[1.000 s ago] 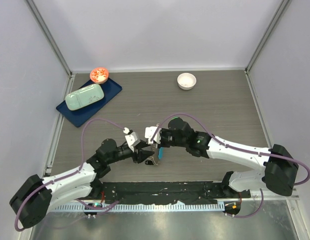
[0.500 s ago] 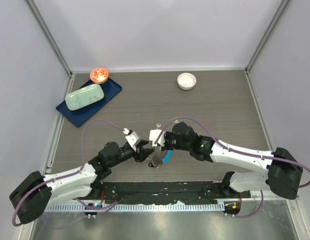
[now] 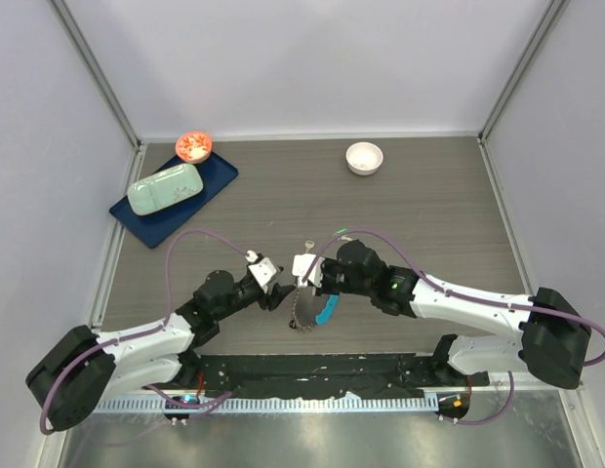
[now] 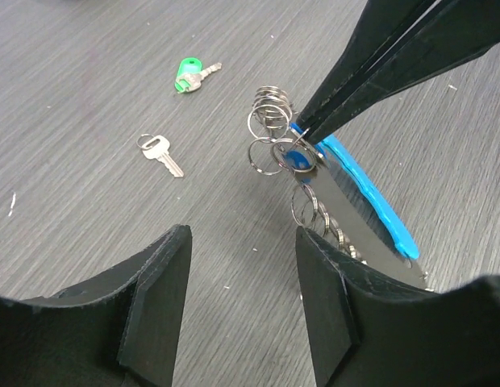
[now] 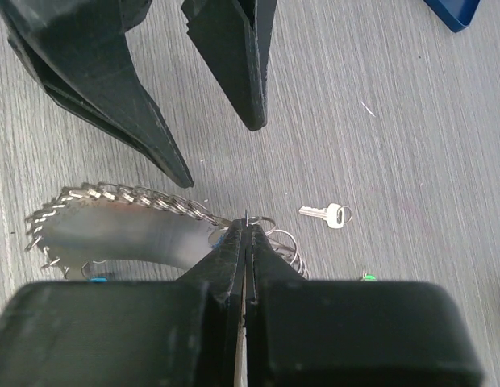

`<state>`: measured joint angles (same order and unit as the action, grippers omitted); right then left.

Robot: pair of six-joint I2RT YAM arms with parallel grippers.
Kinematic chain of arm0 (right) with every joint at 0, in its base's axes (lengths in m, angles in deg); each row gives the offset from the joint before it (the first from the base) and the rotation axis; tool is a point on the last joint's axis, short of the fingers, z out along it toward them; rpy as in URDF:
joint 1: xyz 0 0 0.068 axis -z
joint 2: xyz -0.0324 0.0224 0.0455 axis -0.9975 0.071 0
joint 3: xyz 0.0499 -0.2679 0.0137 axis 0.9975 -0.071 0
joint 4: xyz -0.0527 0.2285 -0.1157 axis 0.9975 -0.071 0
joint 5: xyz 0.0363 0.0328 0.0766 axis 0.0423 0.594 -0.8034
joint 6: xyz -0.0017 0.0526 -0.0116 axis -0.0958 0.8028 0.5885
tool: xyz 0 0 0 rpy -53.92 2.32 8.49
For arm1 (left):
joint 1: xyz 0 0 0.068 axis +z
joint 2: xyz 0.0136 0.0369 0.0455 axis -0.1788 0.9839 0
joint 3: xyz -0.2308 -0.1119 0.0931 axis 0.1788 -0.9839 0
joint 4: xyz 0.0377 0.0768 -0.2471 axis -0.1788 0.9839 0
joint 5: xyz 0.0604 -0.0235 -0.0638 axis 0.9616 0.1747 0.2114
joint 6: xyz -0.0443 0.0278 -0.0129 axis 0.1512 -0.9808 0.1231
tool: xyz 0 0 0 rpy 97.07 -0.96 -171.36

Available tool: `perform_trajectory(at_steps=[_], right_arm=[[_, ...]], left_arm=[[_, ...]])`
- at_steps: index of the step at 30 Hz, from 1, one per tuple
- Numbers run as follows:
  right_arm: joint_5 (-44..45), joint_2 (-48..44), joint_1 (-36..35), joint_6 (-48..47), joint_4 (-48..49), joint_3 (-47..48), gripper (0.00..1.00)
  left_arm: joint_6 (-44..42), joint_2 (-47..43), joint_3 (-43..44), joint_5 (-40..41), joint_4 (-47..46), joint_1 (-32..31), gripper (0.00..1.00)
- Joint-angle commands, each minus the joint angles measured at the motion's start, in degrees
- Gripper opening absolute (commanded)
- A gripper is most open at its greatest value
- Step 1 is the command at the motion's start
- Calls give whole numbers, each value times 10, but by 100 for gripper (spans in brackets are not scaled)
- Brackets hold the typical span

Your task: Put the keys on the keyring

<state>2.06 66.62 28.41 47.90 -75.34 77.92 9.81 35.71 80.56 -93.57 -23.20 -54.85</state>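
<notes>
The keyring (image 4: pixel 276 129) is a row of small silvery rings on a curved metal strip (image 5: pixel 121 232) with a light-blue plastic strip (image 4: pixel 369 196). It lies partly on the table between the arms (image 3: pixel 304 314). My right gripper (image 5: pixel 246 222) is shut on its ring end (image 3: pixel 306 289). My left gripper (image 4: pixel 242 235) is open and empty, just left of the keyring (image 3: pixel 274 294). A plain silver key (image 4: pixel 161 153) and a green-headed key (image 4: pixel 189 75) lie loose on the table beyond. A blue bit shows among the rings. A black-headed key is at the keyring's near end.
A white round bowl (image 3: pixel 364 157) stands at the back. A dark blue tray (image 3: pixel 215 180) with a pale green block and a red-and-white dish is at the back left. Walls enclose the table on three sides.
My right gripper lowered the keyring's ring end and shifted it right, so the strip now fans out. My left gripper drew back a little to the left, off the keyring.
</notes>
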Motion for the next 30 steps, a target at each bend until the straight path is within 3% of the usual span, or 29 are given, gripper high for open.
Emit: perform_trajectory(at_steps=[1, 8, 12, 16, 20, 30], right_arm=[[-11, 0, 2, 13, 42, 3, 1], [-36, -17, 2, 26, 49, -8, 1], [-52, -29, 2, 31, 41, -11, 1], [-63, -35, 1, 32, 31, -11, 1], [-67, -36, 2, 32, 28, -12, 1], [-85, -29, 1, 32, 20, -6, 1]], left_arm=[[-15, 31, 18, -30, -58, 5, 60], [-29, 77, 9, -47, -142, 5, 62], [-74, 85, 14, -97, -153, 12, 60], [-88, 79, 18, -196, -151, 51, 57], [-116, 76, 37, -292, -95, 91, 56], [-159, 95, 91, -429, 15, 124, 54]])
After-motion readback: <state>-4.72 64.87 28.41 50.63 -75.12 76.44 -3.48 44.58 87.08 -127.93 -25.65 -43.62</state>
